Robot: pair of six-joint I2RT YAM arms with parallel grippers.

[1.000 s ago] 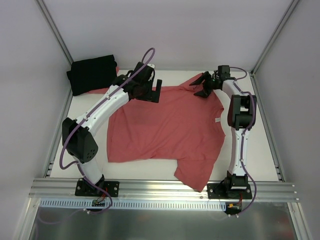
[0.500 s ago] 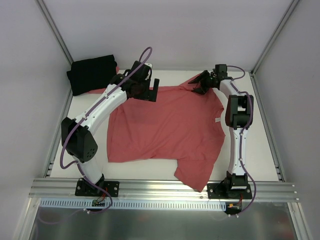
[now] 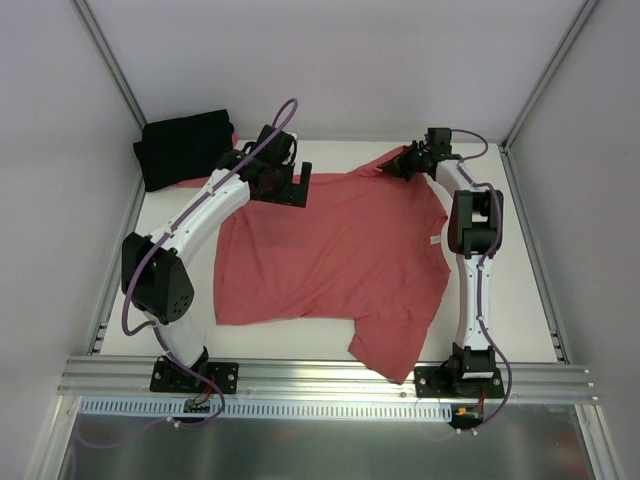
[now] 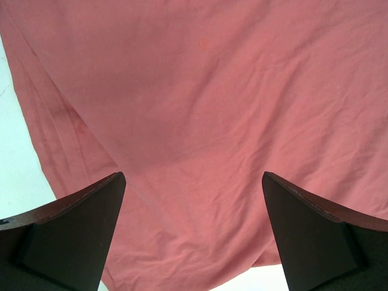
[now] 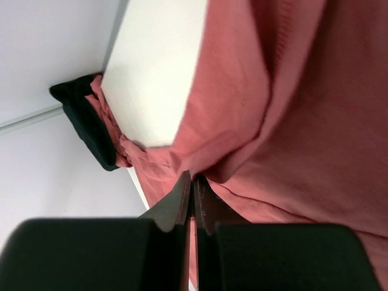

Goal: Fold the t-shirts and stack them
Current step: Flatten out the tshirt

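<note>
coral-red t-shirt (image 3: 330, 250): spread over worktop (image 3: 520, 300) centre. right gripper (image 3: 402, 166): pinches its far-edge fold, likely to draw it flat. left gripper (image 4: 193, 179): jaws wide above cloth. black t-shirt (image 3: 185, 148): folded, far-left corner.

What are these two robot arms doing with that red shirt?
They are working on folding t-shirts. A coral-red t-shirt lies spread out on the white table. The right gripper is pinched shut on a fold at the shirt's far edge, while the left gripper hangs open over its far left part, gripping nothing. A black t-shirt sits folded in the far left corner.
</note>
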